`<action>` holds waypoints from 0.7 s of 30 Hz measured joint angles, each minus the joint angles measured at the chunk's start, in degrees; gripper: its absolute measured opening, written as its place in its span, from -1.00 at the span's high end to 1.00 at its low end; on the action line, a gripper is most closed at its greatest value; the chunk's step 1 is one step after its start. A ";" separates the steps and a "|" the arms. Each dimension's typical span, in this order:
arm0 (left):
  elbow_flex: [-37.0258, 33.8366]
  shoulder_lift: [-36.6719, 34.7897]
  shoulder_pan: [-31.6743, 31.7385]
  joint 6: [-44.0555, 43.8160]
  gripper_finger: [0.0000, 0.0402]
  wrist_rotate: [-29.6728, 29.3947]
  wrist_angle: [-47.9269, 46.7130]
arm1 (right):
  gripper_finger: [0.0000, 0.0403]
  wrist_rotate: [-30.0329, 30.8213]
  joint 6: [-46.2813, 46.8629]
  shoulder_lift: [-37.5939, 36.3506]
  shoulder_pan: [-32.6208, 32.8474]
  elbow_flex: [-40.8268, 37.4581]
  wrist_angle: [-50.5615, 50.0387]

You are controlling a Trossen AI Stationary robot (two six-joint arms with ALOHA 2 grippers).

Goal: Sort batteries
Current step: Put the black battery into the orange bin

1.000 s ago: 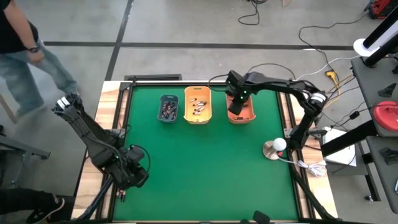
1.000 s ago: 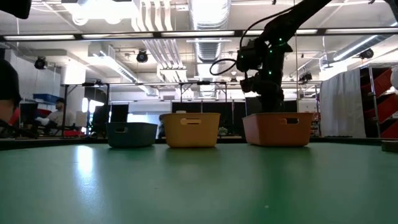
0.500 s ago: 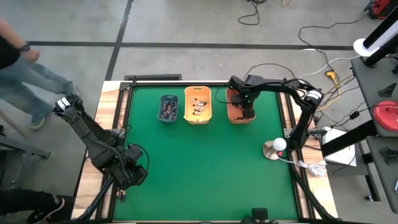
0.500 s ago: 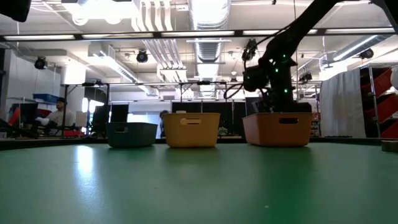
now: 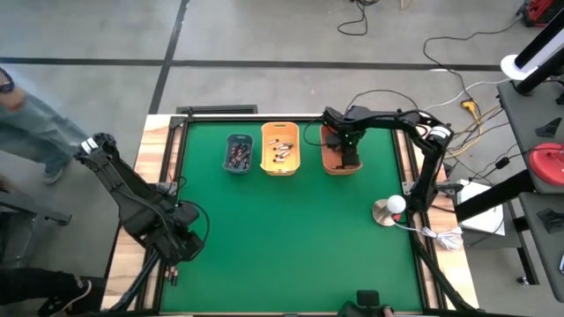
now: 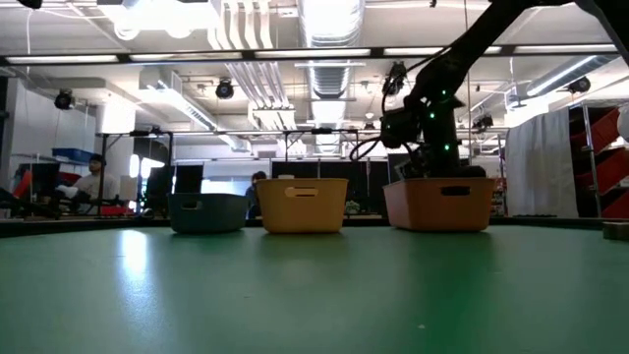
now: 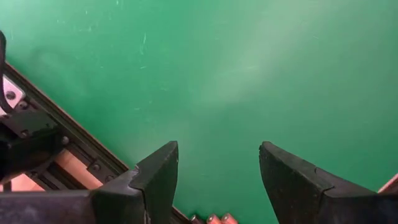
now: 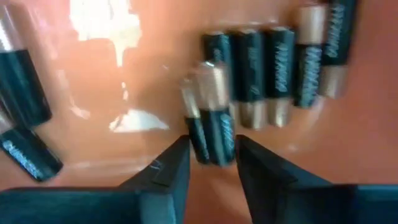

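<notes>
My right gripper (image 8: 212, 149) is down inside the orange bin (image 5: 328, 164), which stands at the far right of the table. Its fingers are drawn close around two black batteries with copper ends (image 8: 210, 127). More black-and-copper batteries (image 8: 273, 68) lie on the bin floor in a row, and two others (image 8: 25, 87) lie apart from them. In the low view the bin wall (image 6: 437, 205) hides the fingertips. My left gripper (image 7: 217, 168) is open over bare green table near the near left corner (image 5: 181, 239). My right gripper has the batteries' black ends (image 8: 214, 146) between its two fingers, which come from above and point down into the bin. The batteries run on ahead of the fingertips along the bin floor and look blurred. Whether they are lifted off the floor I cannot tell.
A yellow-orange bin (image 5: 280, 147) and a grey-blue bin (image 5: 238, 153), both holding batteries, stand in a row to the left of the orange one. A white ball on a round base (image 5: 389, 210) sits at the table's right edge. A person walks by the far left corner (image 5: 26, 123).
My right gripper has come down from above the orange bin into it, shifting a little toward the table's right, and is still moving. The person at the left has walked farther out of view.
</notes>
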 joint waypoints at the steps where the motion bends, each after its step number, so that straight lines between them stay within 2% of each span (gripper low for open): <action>1: 0.36 -0.04 0.00 0.35 -0.01 0.10 -0.29 | 0.39 0.71 -0.03 -0.35 0.05 0.38 -0.46; 9: -0.15 -0.50 -0.37 -2.91 -0.09 6.86 0.94 | 0.10 2.49 0.26 -8.84 1.53 2.61 -4.34; 15: -5.02 -0.49 -0.50 -11.34 -0.25 12.11 5.96 | -0.08 1.79 5.96 -18.13 4.00 2.59 -4.10; 18: -8.51 -0.26 -0.50 -13.48 -0.31 15.22 12.24 | -0.13 -0.35 10.07 -22.65 6.66 2.59 -3.40; 21: -12.00 -0.24 -0.37 -15.86 -0.32 15.93 19.11 | -0.15 -1.60 14.49 -26.49 10.06 2.50 -1.69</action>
